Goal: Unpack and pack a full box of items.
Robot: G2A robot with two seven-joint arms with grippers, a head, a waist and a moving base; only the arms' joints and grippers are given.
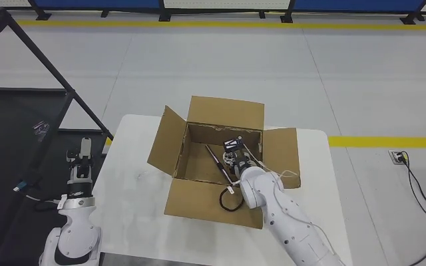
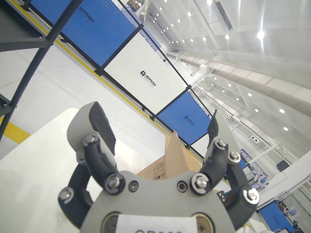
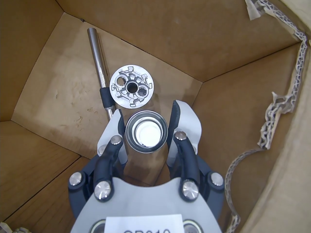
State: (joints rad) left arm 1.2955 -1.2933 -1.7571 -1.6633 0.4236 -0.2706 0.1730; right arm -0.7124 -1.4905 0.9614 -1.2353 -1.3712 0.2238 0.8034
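White worktop (image 1: 140, 199), rounded corners. Pale grey floor (image 1: 200, 60) with one yellow line (image 1: 200, 24) along the far side and another yellow stripe (image 1: 376, 141) to the right of the worktop. Black metal frame (image 1: 86, 110) standing left of the worktop. Floor socket (image 1: 397, 157) with cables plugged in. Barrier of blue panels (image 2: 97, 25) and a white panel (image 2: 143, 78) in black framing. Ceiling lights (image 2: 260, 34), lit.

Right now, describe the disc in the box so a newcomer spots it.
Look inside the open cardboard box on the table. On its floor, past the metal can in the right claw, lies a metal disc. Unlike the long steel rod beside it, it's round, flat, with a centre hole.
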